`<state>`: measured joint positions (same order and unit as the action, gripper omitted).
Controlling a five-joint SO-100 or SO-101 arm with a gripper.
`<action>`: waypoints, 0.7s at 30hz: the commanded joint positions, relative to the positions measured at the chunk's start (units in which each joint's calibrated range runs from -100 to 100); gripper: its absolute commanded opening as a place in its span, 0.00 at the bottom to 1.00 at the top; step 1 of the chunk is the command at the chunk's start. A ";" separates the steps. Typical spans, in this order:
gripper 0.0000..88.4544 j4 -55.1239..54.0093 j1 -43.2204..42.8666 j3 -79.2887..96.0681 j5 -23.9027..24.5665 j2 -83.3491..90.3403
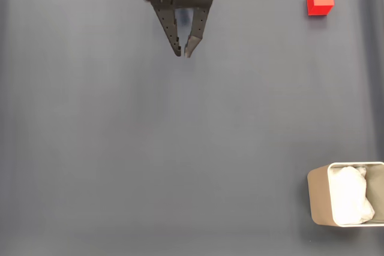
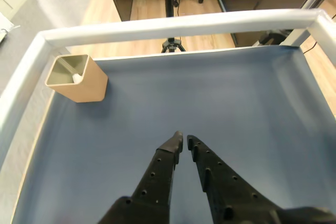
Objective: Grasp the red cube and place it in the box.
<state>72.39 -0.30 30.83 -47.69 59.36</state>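
The red cube (image 1: 320,0) rests on the dark mat at the top right of the fixed view, far to the right of my gripper (image 1: 183,54). My gripper hangs at the top centre with its black fingers nearly touching and nothing between them. The beige box (image 1: 321,199) with white lining stands at the bottom right corner. In the wrist view the box (image 2: 77,78) stands at the far left of the mat, and my gripper (image 2: 184,141) points out over bare mat, its tips almost together.
A white raised frame (image 2: 173,24) borders the mat on the far side and both flanks in the wrist view. Beyond it are a wooden floor and a tripod stand (image 2: 171,43).
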 commanded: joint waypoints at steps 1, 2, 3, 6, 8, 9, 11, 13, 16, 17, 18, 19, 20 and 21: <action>0.00 0.31 -0.06 -7.57 -0.39 -3.12; 0.00 0.15 0.01 -8.75 -0.29 -3.90; 0.00 0.06 0.01 -9.94 -0.24 -4.85; 0.00 -0.59 0.01 -13.40 -0.10 -7.71; 0.00 -1.17 0.01 -15.69 0.00 -9.70; 0.00 -1.57 0.01 -16.60 0.00 -10.66; 0.00 -2.31 0.01 -18.51 -0.05 -12.56; 0.00 -3.54 0.01 -19.43 -0.24 -13.78; 0.00 -5.10 -0.06 -19.79 -0.54 -14.99; 0.00 -5.59 -0.13 -19.79 -0.63 -15.25; 0.00 -6.00 -0.20 -19.79 -0.68 -15.60; 0.00 -6.57 -0.27 -19.79 -0.73 -15.86; 0.00 -7.07 -0.27 -19.79 -0.83 -16.12; 0.00 -7.39 -0.34 -19.79 -0.93 -16.29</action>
<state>66.91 -0.30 13.74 -47.94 43.29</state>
